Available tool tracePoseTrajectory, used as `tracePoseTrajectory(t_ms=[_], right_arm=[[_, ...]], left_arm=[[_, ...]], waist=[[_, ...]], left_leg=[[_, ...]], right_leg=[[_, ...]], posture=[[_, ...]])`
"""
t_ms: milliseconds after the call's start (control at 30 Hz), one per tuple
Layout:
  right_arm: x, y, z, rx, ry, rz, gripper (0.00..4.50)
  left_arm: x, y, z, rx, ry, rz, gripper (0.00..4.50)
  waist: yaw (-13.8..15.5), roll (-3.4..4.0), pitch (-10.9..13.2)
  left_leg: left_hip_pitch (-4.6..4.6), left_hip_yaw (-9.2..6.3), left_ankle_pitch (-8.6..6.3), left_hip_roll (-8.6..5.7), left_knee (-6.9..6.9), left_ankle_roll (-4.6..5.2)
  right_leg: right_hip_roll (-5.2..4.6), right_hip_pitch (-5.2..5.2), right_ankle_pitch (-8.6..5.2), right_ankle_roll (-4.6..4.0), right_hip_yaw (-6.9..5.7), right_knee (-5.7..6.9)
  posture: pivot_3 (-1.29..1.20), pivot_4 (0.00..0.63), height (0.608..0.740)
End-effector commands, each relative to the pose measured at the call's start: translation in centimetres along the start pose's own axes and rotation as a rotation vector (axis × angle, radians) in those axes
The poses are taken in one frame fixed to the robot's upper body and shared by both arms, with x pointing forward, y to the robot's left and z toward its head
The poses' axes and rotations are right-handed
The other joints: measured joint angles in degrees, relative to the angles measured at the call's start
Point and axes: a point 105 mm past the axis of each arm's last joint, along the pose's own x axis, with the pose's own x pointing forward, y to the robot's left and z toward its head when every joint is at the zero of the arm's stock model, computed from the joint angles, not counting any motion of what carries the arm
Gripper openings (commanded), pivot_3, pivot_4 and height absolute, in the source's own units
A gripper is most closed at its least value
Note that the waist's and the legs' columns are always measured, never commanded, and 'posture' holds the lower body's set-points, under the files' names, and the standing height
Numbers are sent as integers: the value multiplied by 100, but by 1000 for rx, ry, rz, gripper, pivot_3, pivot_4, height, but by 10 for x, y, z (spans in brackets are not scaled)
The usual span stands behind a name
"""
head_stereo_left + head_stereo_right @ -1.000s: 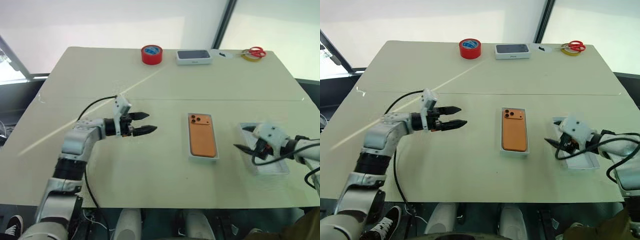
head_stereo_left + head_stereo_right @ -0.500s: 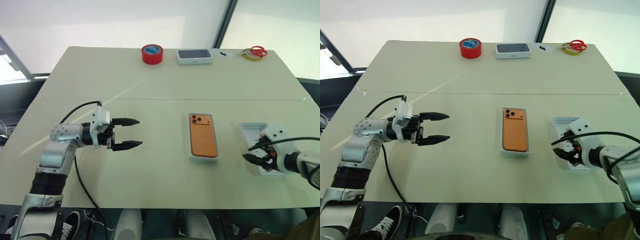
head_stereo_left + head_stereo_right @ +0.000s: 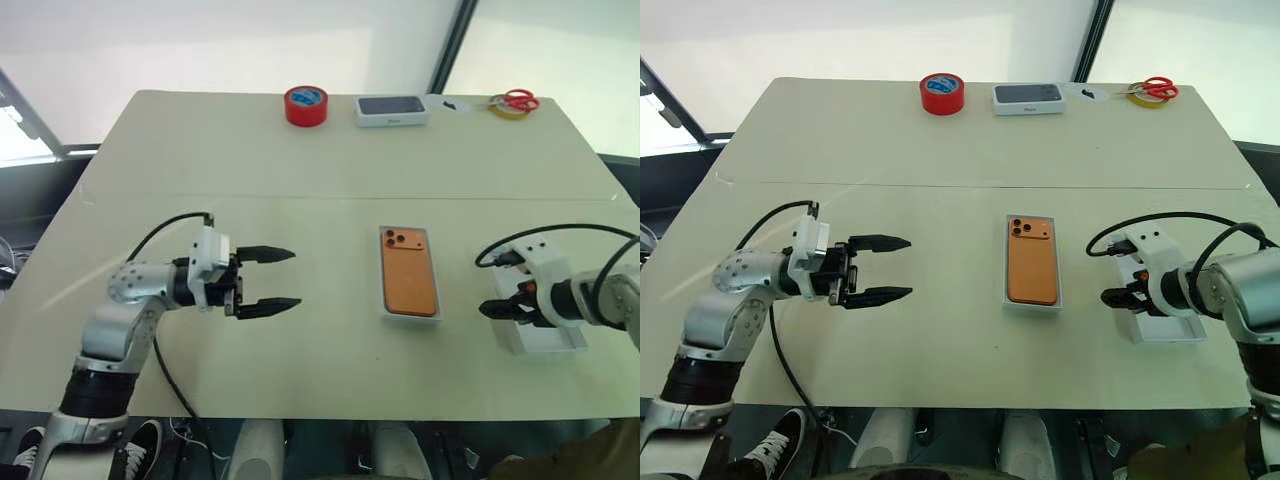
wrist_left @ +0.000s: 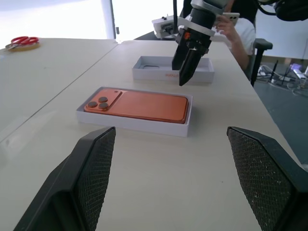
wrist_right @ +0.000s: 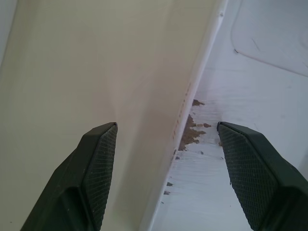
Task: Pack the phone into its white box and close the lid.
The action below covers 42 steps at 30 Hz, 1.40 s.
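The orange phone [image 3: 409, 283] lies camera side up in the shallow white box [image 3: 409, 316] at the table's middle. To its right stands the lid [image 3: 556, 336], open side up. My right gripper [image 3: 490, 309] points down over the lid's wall nearest the phone. It is open, with that wall [image 5: 192, 86] running between its fingers [image 5: 96, 163]: one finger is over the table, the other over the lid's pale inside. My left gripper [image 3: 285, 278] hovers level left of the phone, pointing at it from a distance, open and holding nothing.
Along the far edge sit a red tape roll [image 3: 305, 104], a white box with a dark phone picture [image 3: 392, 109], and red scissors [image 3: 515, 100] on a yellow ring. A seated person [image 4: 236, 29] shows beyond the table's right side.
My left gripper has drawn back toward the near edge and rolled, staying open. My right gripper has swung from pointing sideways to pointing down over the lid's wall.
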Motion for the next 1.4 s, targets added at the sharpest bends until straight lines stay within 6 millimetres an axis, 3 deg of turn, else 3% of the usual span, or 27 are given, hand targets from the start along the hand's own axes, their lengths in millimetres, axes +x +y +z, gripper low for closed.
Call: tracePoseTrajectory(t_ms=[33, 233, 333, 500, 533, 700, 833, 1067, 1233, 1300, 1367, 1400], right_arm=[[-1, -1, 1, 4, 26, 5, 3457], [3, 0, 15, 12, 9, -12, 3457], [10, -2, 10, 29, 33, -35, 2638], [17, -2, 10, 61, 25, -52, 282], [18, 0, 9, 59, 23, -41, 65], [18, 1, 13, 57, -5, -71, 65], [4, -13, 44, 83, -173, -161, 65], [-37, -3, 142, 197, -743, -13, 65], [-48, 56, 178, 175, -998, 228, 65], [-47, 96, 180, 264, -1045, 448, 65], [-47, 120, 177, 314, -1051, 577, 65], [-50, 131, 174, 368, -1058, 664, 10]], left_arm=[[-4, -4, 9, 18, -21, 30, 3887], [-2, -8, 9, 14, -19, 51, 3887], [-1, -7, 9, 12, -20, 63, 3941], [-2, -8, 10, 12, -18, 69, 3941], [-3, -7, 10, 13, -16, 69, 3941], [-2, -2, 9, 21, -11, 74, 3941], [-1, 1, 10, 16, -18, 81, 3941], [6, 9, 7, 4, -30, 99, 3941], [14, 14, 10, -9, -70, 122, 3941], [18, 18, 11, -12, -87, 144, 3941], [20, 20, 11, -34, -99, 154, 3941], [20, 20, 11, -52, -102, 153, 3683]], waist=[[1, 0, 0], [-4, 2, 0], [4, 1, -1], [-44, -11, -11], [-58, -19, -16], [-133, -29, -22], [-157, -29, -22], [-168, 3, -3], [-140, 2, -4], [-147, 2, -4], [-150, 4, -3], [-151, 4, -3]], left_leg=[[0, 0, 0, 0, 2, 0], [-2, -2, 0, 5, 29, 1], [-5, -2, -2, 5, 34, 5], [-6, 0, -1, 8, 35, 6], [-6, -2, -1, 9, 36, 6], [-5, -6, -3, 11, 43, 7], [-7, -5, -3, 12, 42, 8], [-18, 13, 0, 10, 35, 8], [-17, 9, 0, 10, 30, 6], [-17, 12, 1, 9, 31, 6], [-16, 10, 4, 10, 32, 2], [-17, 9, 6, 10, 32, -3]], right_leg=[[0, 0, 0, 0, 0, 1], [-1, -3, 0, -10, 2, 0], [-1, -4, 1, -11, 2, -2], [3, 2, 3, -9, 2, 1], [5, 3, 4, -9, 1, 1], [4, 0, 3, -12, 0, -3], [4, 4, 6, -14, 2, 0], [7, -22, 12, -2, 11, 21], [10, -23, 10, 3, 9, 38], [9, -25, 10, 3, 11, 43], [9, -27, 10, 3, 11, 56], [9, -33, 10, 3, 11, 63]], posture=[[0, 150, 740], [0, 150, 740], [0, 150, 740], [0, 150, 740], [0, 150, 740], [0, 150, 740], [0, 150, 740], [0, 150, 740], [0, 150, 740], [0, 150, 740], [0, 150, 740], [0, 150, 740]])
